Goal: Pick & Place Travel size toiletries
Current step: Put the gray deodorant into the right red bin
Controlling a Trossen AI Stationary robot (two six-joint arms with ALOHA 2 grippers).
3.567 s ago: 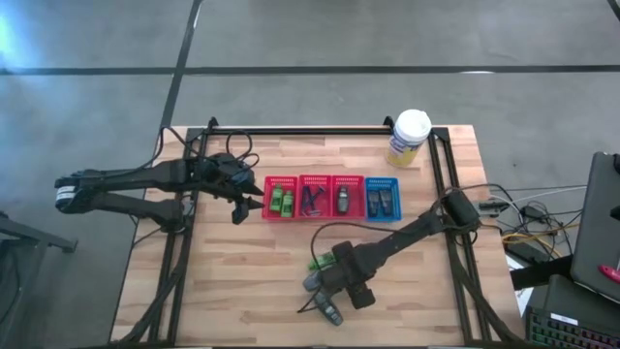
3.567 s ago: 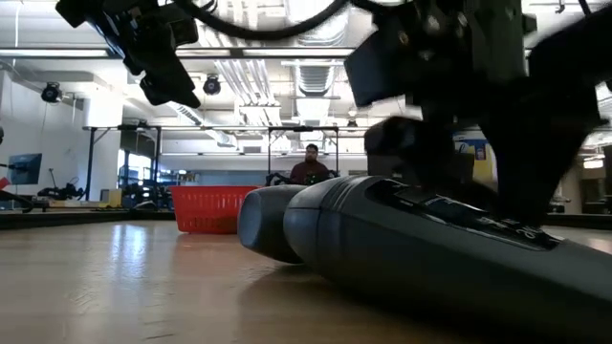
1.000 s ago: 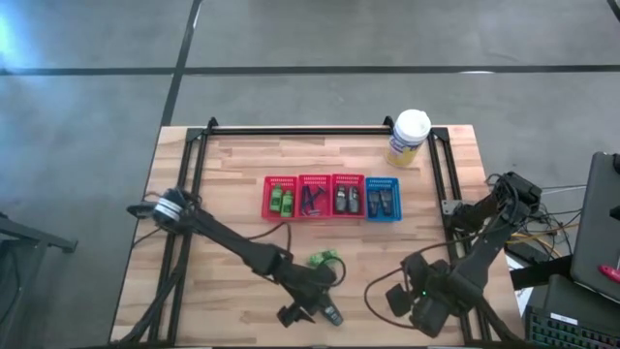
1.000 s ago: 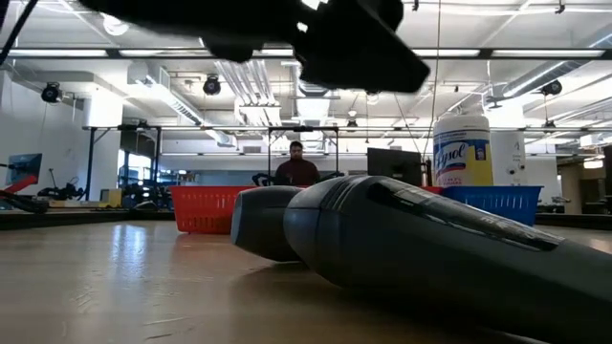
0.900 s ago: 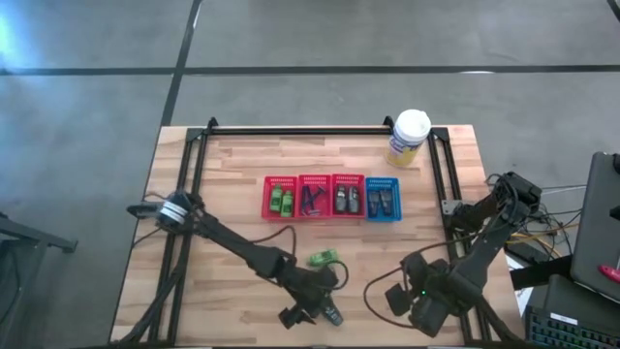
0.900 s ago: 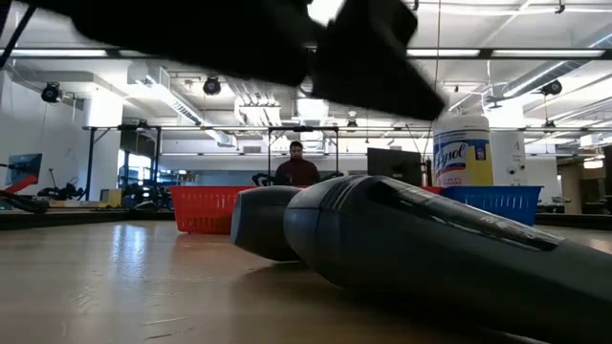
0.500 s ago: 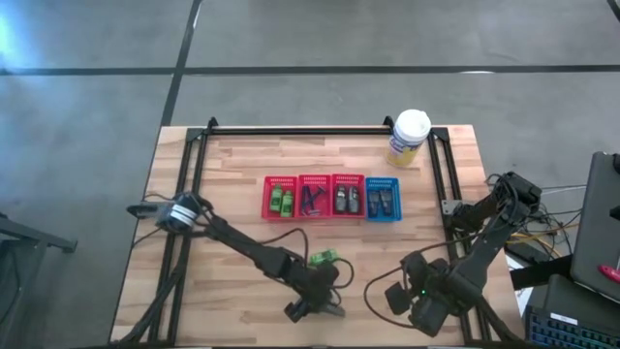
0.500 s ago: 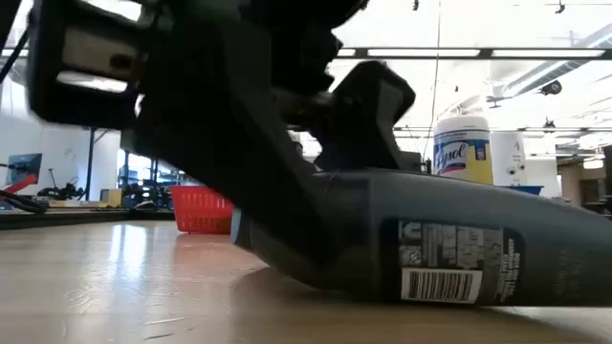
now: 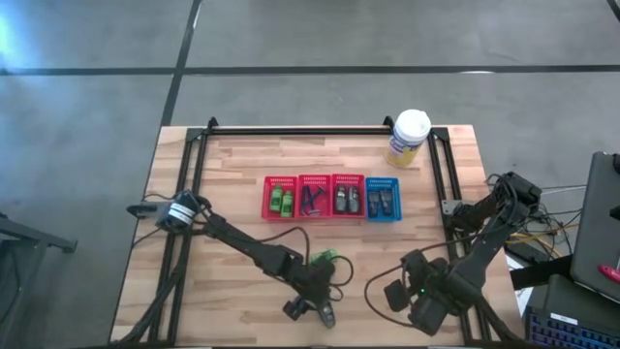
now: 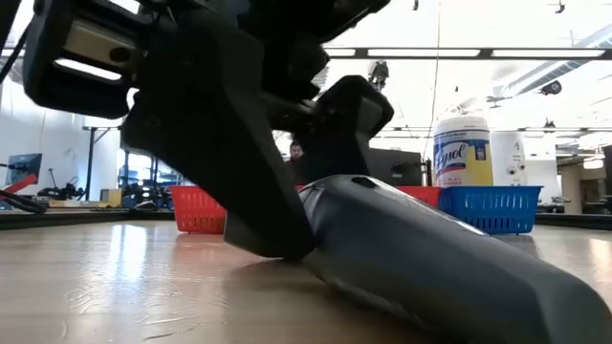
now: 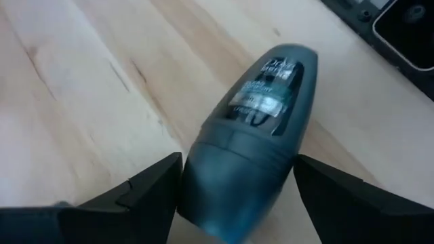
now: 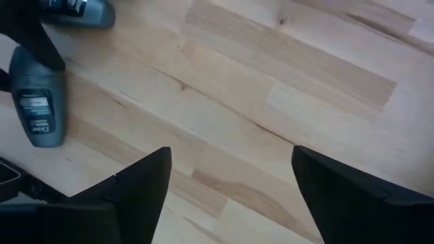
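**Left end effector astride a grey tube at the desk's 6 o'clock edge**

Left end effector (image 11: 234, 203) is down at the desk (image 9: 232, 291), close to its 6 o'clock edge, with its fingers (image 11: 146, 190) standing wide on either side of a dark grey tapered tube (image 11: 254, 135). Whether the pads press on the tube I cannot tell. The tube's broad end sits between the fingers, and its tapered, labelled end points away from the wrist.

From above, most of the tube (image 9: 329, 317) is hidden under the arm. What shows of its long axis runs roughly from 11 to 5 o'clock, with the free end toward the desk's 6 o'clock edge. At desk height the tube (image 10: 430, 258) slopes: its near end is low on the wood and its far end is higher under the end effector.

A second grey tube (image 12: 81, 10) lies just beside the left end effector. A green bottle (image 9: 325, 258) lies on its side just at 12 o'clock of it.

Right end effector (image 12: 230, 196) waits over bare wood at the desk's 5 o'clock, fingers wide and holding nothing.

Well apart, mid-desk, stands a row of red baskets (image 9: 281, 182) and a blue basket (image 9: 381, 181) with more toiletries inside. A white-lidded yellow canister (image 9: 409, 136) stands at 1 o'clock.
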